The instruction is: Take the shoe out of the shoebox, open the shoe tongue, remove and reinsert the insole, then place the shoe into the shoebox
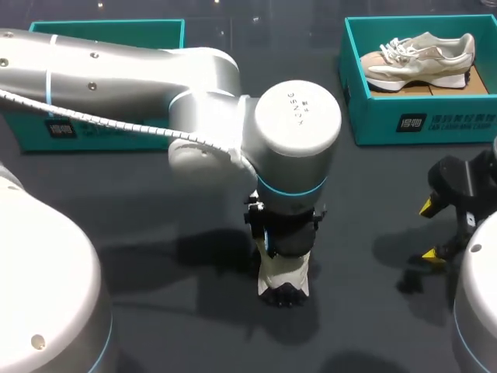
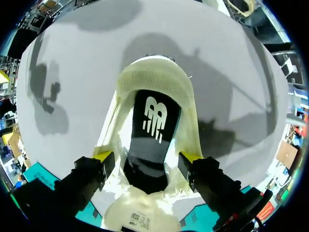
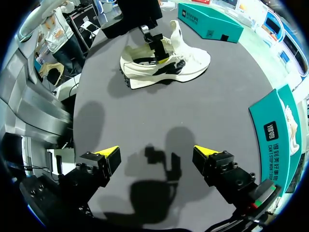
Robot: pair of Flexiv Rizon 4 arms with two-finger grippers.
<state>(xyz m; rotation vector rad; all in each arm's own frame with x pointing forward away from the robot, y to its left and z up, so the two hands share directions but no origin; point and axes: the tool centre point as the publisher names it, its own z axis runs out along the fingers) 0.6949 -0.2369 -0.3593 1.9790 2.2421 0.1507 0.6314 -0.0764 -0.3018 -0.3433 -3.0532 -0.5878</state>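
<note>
Your head camera is looking down at the table (image 1: 365,233); both wrist cameras are facing the shoe (image 2: 152,82) at twelve o'clock, left nearer.

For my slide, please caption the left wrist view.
Left gripper above the cream shoe, black insole visible inside it.

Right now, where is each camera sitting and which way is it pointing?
Head view: above and behind, looking down on the table; left arm over the cream shoe, right claw at the right.
Left wrist view: on the left wrist, looking down into that shoe at its black insole; left claw shows.
Right wrist view: on the right wrist, looking across the table; open right claw shows.
Shared: all three see the shoe.
</note>
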